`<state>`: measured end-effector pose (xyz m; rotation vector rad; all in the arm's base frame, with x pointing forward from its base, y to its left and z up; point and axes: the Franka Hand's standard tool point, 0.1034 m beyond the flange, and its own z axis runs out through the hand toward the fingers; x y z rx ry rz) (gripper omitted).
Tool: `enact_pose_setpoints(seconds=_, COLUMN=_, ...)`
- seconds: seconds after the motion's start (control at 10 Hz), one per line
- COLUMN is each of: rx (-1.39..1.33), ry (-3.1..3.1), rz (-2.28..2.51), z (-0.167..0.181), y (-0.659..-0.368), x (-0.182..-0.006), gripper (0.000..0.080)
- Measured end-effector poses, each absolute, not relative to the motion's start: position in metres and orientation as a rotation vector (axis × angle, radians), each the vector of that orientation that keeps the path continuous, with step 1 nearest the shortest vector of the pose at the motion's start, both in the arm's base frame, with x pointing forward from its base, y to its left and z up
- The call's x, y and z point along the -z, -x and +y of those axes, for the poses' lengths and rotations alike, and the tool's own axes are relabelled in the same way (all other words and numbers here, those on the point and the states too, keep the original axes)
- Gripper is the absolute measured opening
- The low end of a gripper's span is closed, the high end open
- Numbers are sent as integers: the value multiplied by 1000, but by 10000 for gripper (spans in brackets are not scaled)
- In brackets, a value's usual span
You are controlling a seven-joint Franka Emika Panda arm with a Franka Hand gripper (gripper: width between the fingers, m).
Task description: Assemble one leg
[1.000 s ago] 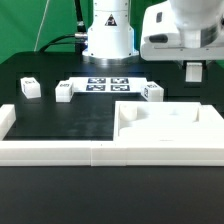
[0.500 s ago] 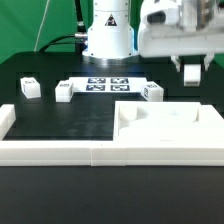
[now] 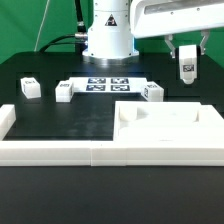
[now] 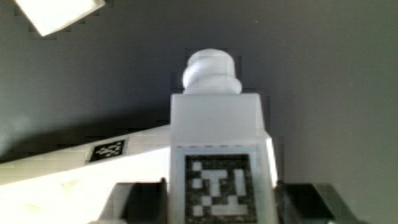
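My gripper [image 3: 186, 52] is at the exterior view's upper right, shut on a leg [image 3: 186, 67], a small white block with a black-and-white tag, held upright above the table. In the wrist view the leg [image 4: 217, 130] stands between my fingers [image 4: 143, 206], with its tag facing the camera and a rounded peg at its far end. Three more legs lie on the black table: one [image 3: 30, 88] at the left, one [image 3: 64, 91] beside it, and one [image 3: 152, 92] near the middle.
The marker board [image 3: 108, 84] lies at the back centre in front of the robot base [image 3: 108, 35]. A large white body with square recesses [image 3: 165, 128] sits at the front right. A white rail [image 3: 50, 150] runs across the table.
My gripper has risen and shifted slightly to the exterior view's left, carrying the leg up off the table at the right.
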<state>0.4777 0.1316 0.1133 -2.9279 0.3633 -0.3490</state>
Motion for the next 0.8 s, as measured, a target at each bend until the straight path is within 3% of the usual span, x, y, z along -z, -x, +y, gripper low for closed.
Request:
enact_pose_setpoints(seconds=0.3, rx=475, ry=2940, rz=224, z=128, y=-479, x=-107, gripper=290)
enact_pose_setpoints(seconds=0.8, rx=524, ry=2968, rz=85, z=115, y=-494, x=-115, gripper=290)
